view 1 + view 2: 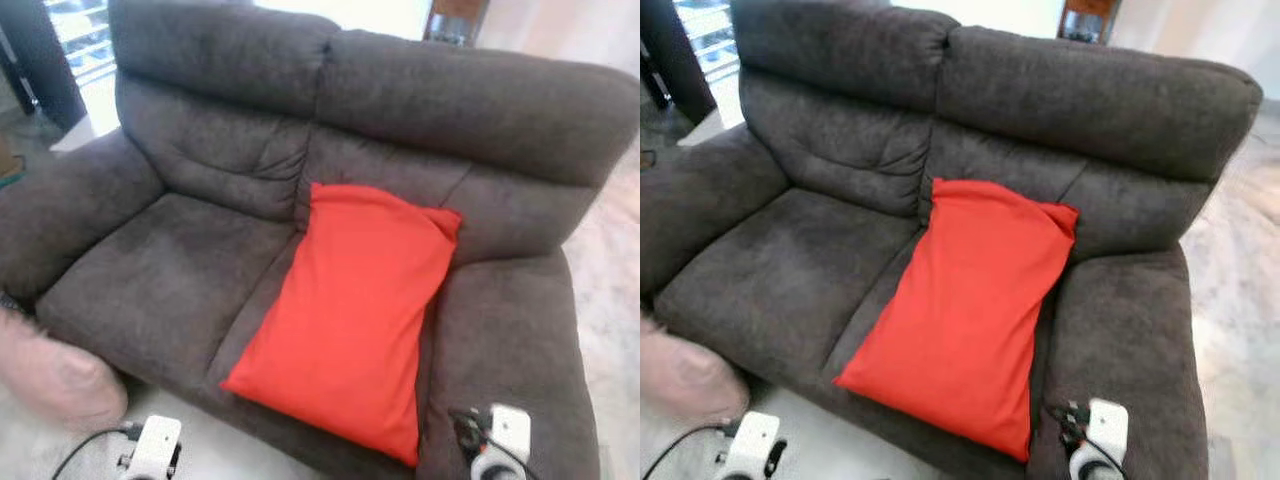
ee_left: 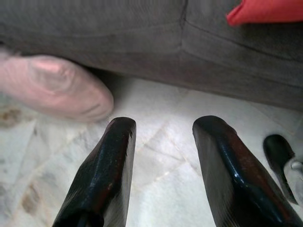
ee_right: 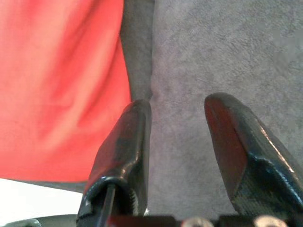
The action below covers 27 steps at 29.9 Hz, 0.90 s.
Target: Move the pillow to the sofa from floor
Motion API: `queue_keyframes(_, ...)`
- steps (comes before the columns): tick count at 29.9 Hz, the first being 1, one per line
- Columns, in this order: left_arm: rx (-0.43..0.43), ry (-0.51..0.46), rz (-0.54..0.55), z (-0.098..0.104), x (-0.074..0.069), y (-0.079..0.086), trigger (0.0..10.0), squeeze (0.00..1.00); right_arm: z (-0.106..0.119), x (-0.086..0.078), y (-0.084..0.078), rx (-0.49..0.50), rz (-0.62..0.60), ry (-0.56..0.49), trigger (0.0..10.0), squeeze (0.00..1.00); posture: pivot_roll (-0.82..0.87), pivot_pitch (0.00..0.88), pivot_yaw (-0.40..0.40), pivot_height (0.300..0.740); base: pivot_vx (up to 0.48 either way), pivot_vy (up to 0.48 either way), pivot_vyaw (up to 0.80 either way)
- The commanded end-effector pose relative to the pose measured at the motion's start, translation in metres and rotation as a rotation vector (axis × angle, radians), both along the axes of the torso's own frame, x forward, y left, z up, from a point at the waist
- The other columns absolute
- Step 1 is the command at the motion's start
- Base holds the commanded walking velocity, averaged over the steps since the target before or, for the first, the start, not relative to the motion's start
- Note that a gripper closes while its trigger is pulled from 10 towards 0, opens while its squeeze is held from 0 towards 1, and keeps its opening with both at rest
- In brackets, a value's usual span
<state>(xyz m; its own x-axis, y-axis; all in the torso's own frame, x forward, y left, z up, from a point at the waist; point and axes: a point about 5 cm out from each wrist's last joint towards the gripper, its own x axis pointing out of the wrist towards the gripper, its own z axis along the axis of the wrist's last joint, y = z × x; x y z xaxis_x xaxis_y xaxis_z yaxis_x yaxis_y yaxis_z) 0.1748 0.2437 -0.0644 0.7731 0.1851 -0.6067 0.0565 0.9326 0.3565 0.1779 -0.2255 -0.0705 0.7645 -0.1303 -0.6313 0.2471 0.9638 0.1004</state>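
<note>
In the left eye view, a red pillow [image 1: 348, 322] is lying on the right seat of a dark grey sofa [image 1: 160, 280], its top edge leaning against the backrest at frame centre and its lower corner hanging over the seat's front edge toward the lower middle. A pink cushion [image 1: 55, 375] is sitting on the pale floor [image 1: 215, 450] at the lower left, touching the sofa's base. The right eye view is showing the same scene, with the wrists of the 2 arms poking in at the bottom edge. In the left wrist view, the left gripper [image 2: 163, 142] is hovering over the floor with its 2 fingers spread apart and nothing between them; the pink cushion is lying at the left. In the right wrist view, the right gripper [image 3: 177, 123] is hanging over the sofa's armrest, fingers spread and empty, with the pillow just beside one finger.
</note>
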Motion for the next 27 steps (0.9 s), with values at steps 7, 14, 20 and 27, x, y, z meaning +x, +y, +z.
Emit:
queue_keyframes(7, -0.018, 0.037, 0.015, -0.005, -0.003, -0.007, 10.0, 0.0, 0.0, -0.001, -0.003, -0.007, -0.009, 0.012, 10.0, 0.0, 0.13, 0.055, -0.009, 0.74, 0.0, 0.356, 0.0)
queue_keyframes(14, -0.02, 0.044, 0.019, -0.006, -0.003, -0.008, 10.0, 0.0, 0.007, 0.016, 0.001, -0.015, 0.004, -0.023, 10.0, 0.0, 0.13, 0.051, -0.006, 0.74, 0.0, 0.357, 0.0)
queue_keyframes(20, -0.025, 0.051, 0.022, -0.007, -0.003, -0.011, 10.0, 0.0, 0.012, 0.024, 0.002, -0.021, 0.012, -0.063, 10.0, 0.0, 0.13, 0.051, -0.006, 0.74, 0.0, 0.356, 0.0)
queue_keyframes(27, -0.027, 0.047, 0.031, -0.006, -0.003, -0.006, 10.0, 0.0, 0.008, 0.009, -0.001, -0.026, 0.011, -0.077, 10.0, 0.0, 0.13, 0.058, -0.007, 0.74, 0.0, 0.357, 0.0)
